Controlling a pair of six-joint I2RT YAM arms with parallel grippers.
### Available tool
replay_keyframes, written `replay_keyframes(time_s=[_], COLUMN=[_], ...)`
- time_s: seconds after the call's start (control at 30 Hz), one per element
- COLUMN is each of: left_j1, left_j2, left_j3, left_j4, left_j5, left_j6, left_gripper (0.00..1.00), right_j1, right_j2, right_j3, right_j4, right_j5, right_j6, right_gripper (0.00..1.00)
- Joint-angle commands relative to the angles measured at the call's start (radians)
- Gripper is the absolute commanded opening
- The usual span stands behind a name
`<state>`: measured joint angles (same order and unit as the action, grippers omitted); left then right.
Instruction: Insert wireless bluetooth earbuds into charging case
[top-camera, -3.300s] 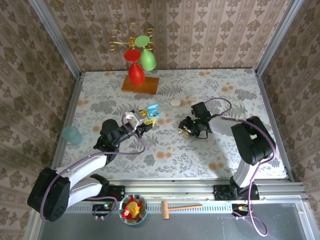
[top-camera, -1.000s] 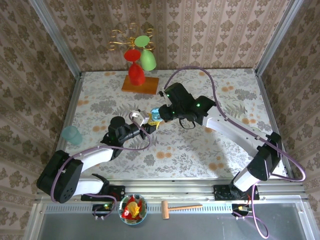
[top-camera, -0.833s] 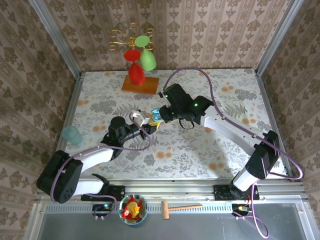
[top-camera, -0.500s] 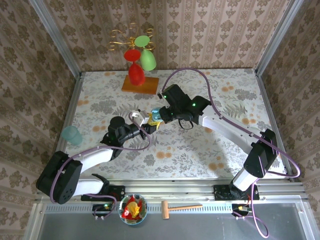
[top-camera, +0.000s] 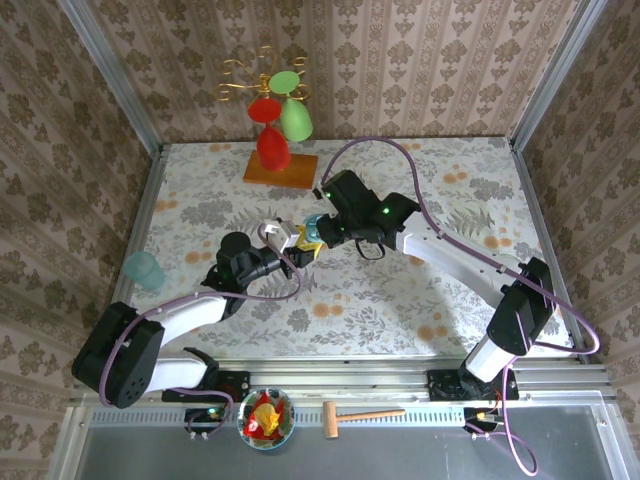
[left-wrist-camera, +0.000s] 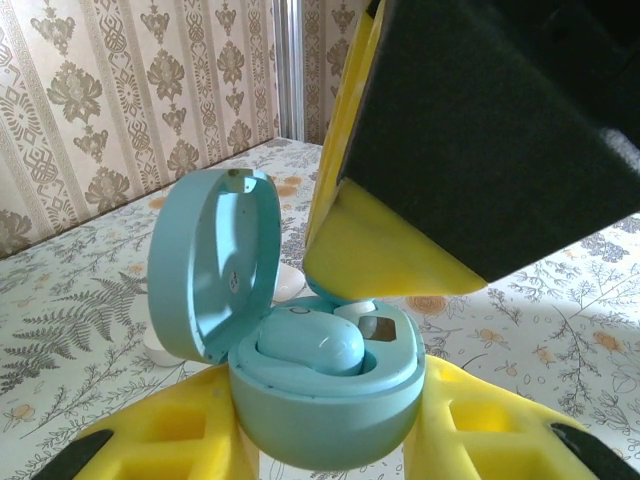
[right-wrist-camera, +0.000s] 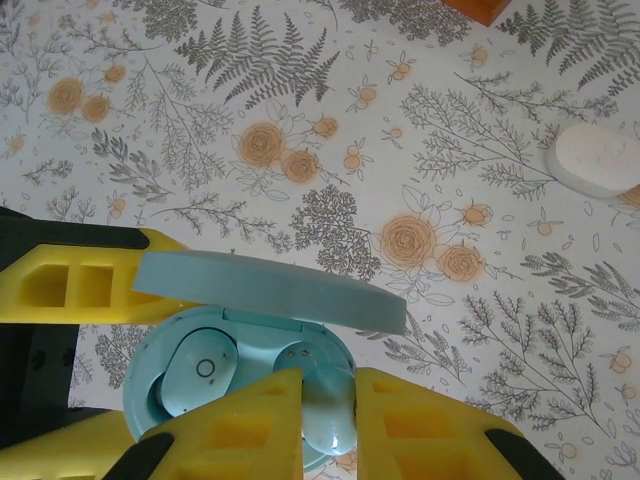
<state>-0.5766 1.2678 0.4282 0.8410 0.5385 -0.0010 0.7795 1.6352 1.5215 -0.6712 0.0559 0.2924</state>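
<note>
The left end effector (left-wrist-camera: 325, 400) is clamped on a pale blue case (left-wrist-camera: 330, 425). It has one yellow finger on each side and holds the case up over the middle of the worktop (top-camera: 380, 300). The lid (left-wrist-camera: 210, 265) is open and stands up on the left of the case in the left wrist view. One pale blue earbud (left-wrist-camera: 310, 345) lies in the left hole of the case.

The right end effector (right-wrist-camera: 328, 400) reaches down from above. Its fingers are together on a second pale blue earbud (right-wrist-camera: 332, 425), right over the other hole. In the left wrist view its big black and yellow body hangs over the right half of the case and hides most of that hole. In the right wrist view the lid leans across the far side of the case, close to the fingers.

A white case (right-wrist-camera: 600, 160) lies shut on the worktop, a bit farther back and apart from the blue one. At the far edge a wooden block (top-camera: 280, 167) carries a red glass (top-camera: 272, 148) and a green glass (top-camera: 296, 118) on a gold wire stand. A teal cup (top-camera: 143, 268) stands at the left edge. In front of the arm bases are a bowl (top-camera: 266, 415) of bright bits and a small wooden hammer (top-camera: 360, 413).
</note>
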Motion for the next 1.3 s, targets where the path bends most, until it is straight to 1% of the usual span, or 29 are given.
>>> replay_keyframes(time_s=[0.0,0.07,0.17,0.3,0.4,0.47,0.6,0.63,0.7,0.87,0.93,1.03,1.27], left_j1=[-0.005,-0.004,-0.005,-0.005,-0.004,-0.002,0.009,0.013,0.015,0.023,0.024,0.025,0.024], left_j2=[0.000,0.001,0.001,0.001,0.009,0.014,0.016,0.016,0.016,0.018,0.018,0.016,-0.004], left_j3=[0.046,0.045,0.048,0.042,0.036,0.032,0.020,0.017,0.007,-0.023,-0.029,-0.034,-0.020], left_j4=[0.041,0.047,0.049,0.062,0.084,0.091,0.112,0.113,0.125,0.183,0.193,0.205,0.170], left_j5=[0.011,0.011,0.014,0.018,0.021,0.023,0.034,0.039,0.057,0.098,0.132,0.150,0.112], left_j6=[-0.022,-0.024,-0.024,-0.024,-0.024,-0.026,-0.022,-0.016,0.018,0.078,0.089,0.088,0.035], left_gripper=[0.32,0.32,0.32,0.32,0.32,0.32,0.32,0.32,0.32,0.32,0.32,0.32,0.32], right_j1=[0.012,0.012,0.013,0.013,0.014,0.012,0.006,0.000,-0.022,-0.117,-0.143,-0.166,-0.169], right_j2=[0.007,0.008,0.003,-0.022,-0.052,-0.081,-0.177,-0.201,-0.236,-0.232,-0.202,-0.158,-0.097], right_j3=[-0.013,-0.013,-0.013,-0.020,-0.032,-0.053,-0.137,-0.160,-0.200,-0.208,-0.187,-0.155,-0.116], right_j4=[0.007,0.004,0.000,0.014,0.038,0.058,0.128,0.180,0.237,0.314,0.316,0.312,0.234], right_j5=[-0.023,-0.028,-0.023,-0.019,-0.022,-0.024,-0.028,-0.034,-0.078,-0.236,-0.279,-0.313,-0.337], right_j6=[-0.016,-0.018,-0.018,-0.013,-0.012,-0.012,-0.012,-0.009,0.022,0.181,0.238,0.291,0.283], right_gripper=[0.18,0.20,0.26,0.28,0.33,0.38,0.53,0.55,0.61,0.73,0.75,0.78,0.78])
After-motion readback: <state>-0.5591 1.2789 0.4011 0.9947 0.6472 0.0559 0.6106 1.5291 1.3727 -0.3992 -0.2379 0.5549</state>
